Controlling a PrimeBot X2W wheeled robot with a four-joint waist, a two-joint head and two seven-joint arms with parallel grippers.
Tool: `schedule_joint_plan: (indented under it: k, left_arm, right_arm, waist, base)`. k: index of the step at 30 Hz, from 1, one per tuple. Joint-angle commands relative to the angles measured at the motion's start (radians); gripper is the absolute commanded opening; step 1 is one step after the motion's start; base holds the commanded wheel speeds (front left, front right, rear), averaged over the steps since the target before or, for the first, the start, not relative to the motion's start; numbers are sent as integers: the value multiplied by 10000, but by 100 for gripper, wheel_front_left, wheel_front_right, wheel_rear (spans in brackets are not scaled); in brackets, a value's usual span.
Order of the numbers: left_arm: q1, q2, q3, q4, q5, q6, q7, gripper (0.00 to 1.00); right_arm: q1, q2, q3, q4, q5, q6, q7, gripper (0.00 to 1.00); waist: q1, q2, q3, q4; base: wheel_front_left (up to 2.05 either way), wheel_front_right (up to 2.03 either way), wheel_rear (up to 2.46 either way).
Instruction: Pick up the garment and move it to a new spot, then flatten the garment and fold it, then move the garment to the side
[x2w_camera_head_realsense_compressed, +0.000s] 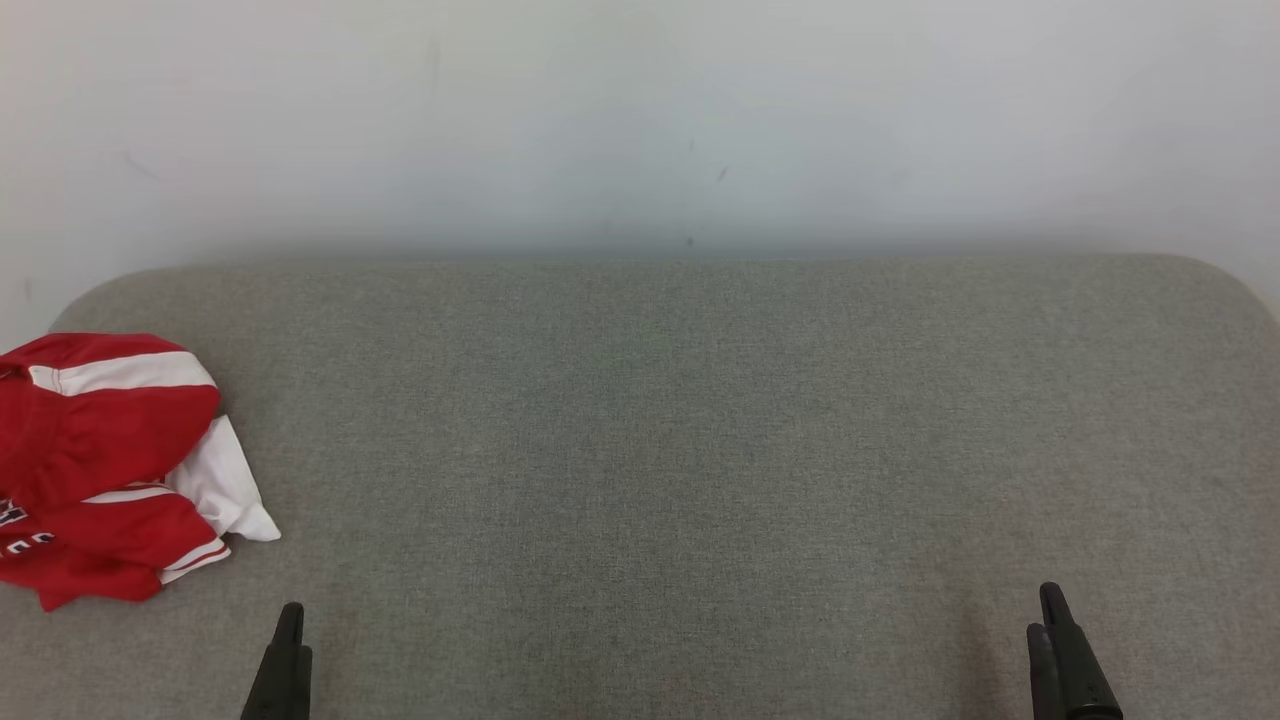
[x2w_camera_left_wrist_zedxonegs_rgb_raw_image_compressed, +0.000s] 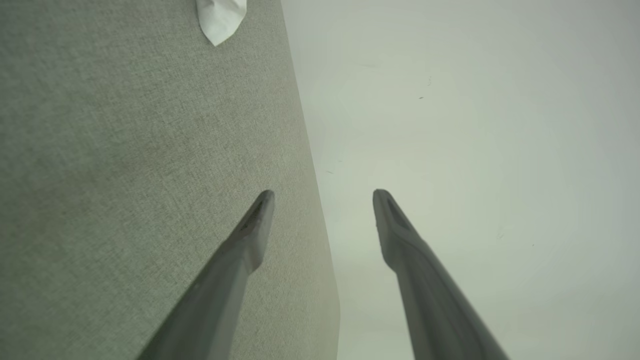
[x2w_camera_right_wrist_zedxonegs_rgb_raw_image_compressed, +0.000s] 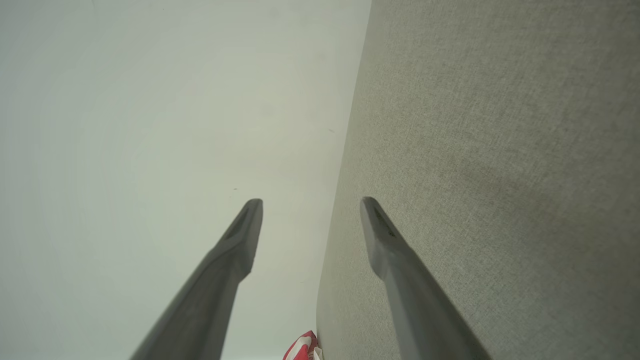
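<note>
Head view, nearest first: left gripper (x2w_camera_head_realsense_compressed: 289, 612) at lower left, right gripper (x2w_camera_head_realsense_compressed: 1044, 608) at lower right, both over the front strip of the grey fabric surface (x2w_camera_head_realsense_compressed: 650, 450), fingers pointing away from the robot. They sit well apart from each other. Jaw gap is hard to read from this angle.

Left wrist view: left gripper (x2w_camera_left_wrist_zedxonegs_rgb_raw_image_compressed: 324, 192) jaws spread wide, nothing between them. One finger lies over the grey fabric (x2w_camera_left_wrist_zedxonegs_rgb_raw_image_compressed: 125, 150), the other over the pale wall (x2w_camera_left_wrist_zedxonegs_rgb_raw_image_compressed: 475, 125).

Right wrist view: right gripper (x2w_camera_right_wrist_zedxonegs_rgb_raw_image_compressed: 311, 201) also spread wide and empty, with the same split: one finger over the fabric (x2w_camera_right_wrist_zedxonegs_rgb_raw_image_compressed: 500, 150), one over the wall (x2w_camera_right_wrist_zedxonegs_rgb_raw_image_compressed: 125, 125).

Garment (x2w_camera_head_realsense_compressed: 100, 450): red with white stripes and a white panel, crumpled in a heap at the left edge of the surface, partly cut off by the frame. Some lettering shows at its left side, unreadable. It sits ahead of and to the left of the left gripper, near but not touching. A white corner of it (x2w_camera_left_wrist_zedxonegs_rgb_raw_image_compressed: 220, 20) shows at the top of the left wrist view; a red-and-white bit (x2w_camera_right_wrist_zedxonegs_rgb_raw_image_compressed: 302, 347) shows at the bottom of the right wrist view.

Beyond that: bare fabric across the middle and right, rounded far corners, then the pale wall (x2w_camera_head_realsense_compressed: 640, 120) with a few faint marks.
</note>
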Motion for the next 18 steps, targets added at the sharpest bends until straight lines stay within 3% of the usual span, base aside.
schedule_joint_plan:
  k: [1, 9, 18]
  left_arm:
    - [-181, 3, 11, -128, 424, -55, -141, 100]
    - [-266, -9, 60, -115, 1537, -79, -489, 100]
    - [-337, -23, -151, -225, 3598, -101, -899, 100]
  right_arm:
    - [-208, 7, -19, -69, -377, 17, -84, 100]
    - [-357, 105, -9, 95, -1410, 20, -186, 100]
    - [-531, 220, -53, 251, -3119, 24, -316, 100]
  waist:
    - [0, -1, 7, -2]
    - [0, -1, 43, -6]
    - [0, -1, 83, 7]
  base:
    - [0, 0, 0]
    - [0, 0, 0]
    - [0, 0, 0]
